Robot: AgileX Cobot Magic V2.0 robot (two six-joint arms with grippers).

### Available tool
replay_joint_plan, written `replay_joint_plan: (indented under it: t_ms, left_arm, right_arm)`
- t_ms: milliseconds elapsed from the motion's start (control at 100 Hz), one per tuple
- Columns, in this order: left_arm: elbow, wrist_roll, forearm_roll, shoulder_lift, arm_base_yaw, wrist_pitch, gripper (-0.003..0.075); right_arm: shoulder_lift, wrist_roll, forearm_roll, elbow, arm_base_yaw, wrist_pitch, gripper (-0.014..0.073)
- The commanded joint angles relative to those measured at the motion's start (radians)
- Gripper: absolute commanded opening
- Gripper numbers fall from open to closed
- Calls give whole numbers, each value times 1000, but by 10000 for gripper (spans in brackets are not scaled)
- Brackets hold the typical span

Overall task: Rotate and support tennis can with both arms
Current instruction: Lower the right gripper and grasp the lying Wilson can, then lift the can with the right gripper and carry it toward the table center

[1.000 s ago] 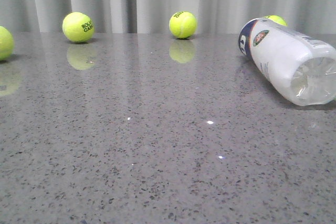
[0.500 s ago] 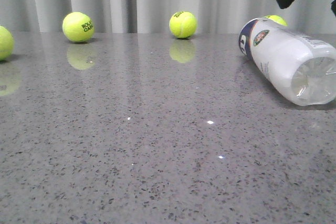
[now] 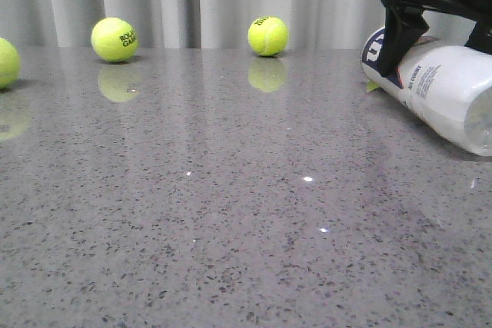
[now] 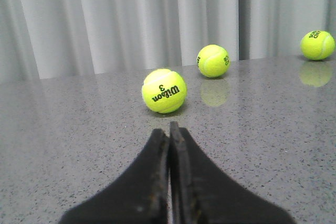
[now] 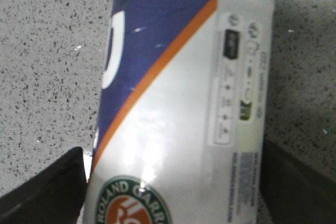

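Note:
The tennis can (image 3: 442,86) lies on its side at the right of the grey table, navy end pointing away, clear base cut off by the frame's right edge. My right gripper (image 3: 430,55) has come down over it, open, with one black finger (image 3: 396,40) against the navy end's near-left side. In the right wrist view the can (image 5: 178,103) fills the gap between the fingers (image 5: 47,192), which flank it closely; the round emblem faces up. My left gripper (image 4: 169,127) is shut and empty, low over the table, out of the front view.
Tennis balls sit along the back of the table (image 3: 114,39) (image 3: 267,36), and one at the left edge (image 3: 6,62). A sliver of something yellow-green shows under the can's left side. A Wilson ball (image 4: 164,91) lies just ahead of the left gripper. A curtain hangs behind.
My right gripper has dropped from the top right corner down onto the can. The can has rolled about its axis, emblem now up, and shifted a little to the right.

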Motion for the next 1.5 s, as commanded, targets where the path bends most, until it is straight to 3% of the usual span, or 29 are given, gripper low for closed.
replay_joint_plan:
  t_ms: [0, 70, 210, 280, 450, 650, 1040, 1260, 1490]
  left_arm:
    - [47, -11, 0, -40, 2, -75, -21]
    - [47, -11, 0, -40, 2, -75, -21]
    - [47, -11, 0, -40, 2, -75, -21]
    - [47, -11, 0, -40, 2, -75, -21]
    - [47, -11, 0, -40, 2, -75, -21]
    - [47, -11, 0, -40, 2, -75, -21]
    - [47, -11, 0, -40, 2, -75, -21]
    - [47, -11, 0, -40, 2, -75, -21]
    - [47, -11, 0, -40, 2, -75, -21]
  right_arm:
    - [-35, -17, 1, -33, 1, -38, 635]
    - [-35, -17, 1, -33, 1, -38, 576]
    - [-38, -18, 1, -33, 1, -20, 379]
    - [-46, -30, 1, -35, 1, -7, 331]
    - [-71, -84, 1, -122, 8, 102, 330]
    - [-72, -363, 1, -289, 97, 266, 330]
    - [-28, -949, 1, -336, 304, 116, 330]
    - [76, -1066, 1, -336, 354, 61, 330]
    - [149, -1082, 1, -336, 363, 43, 330]
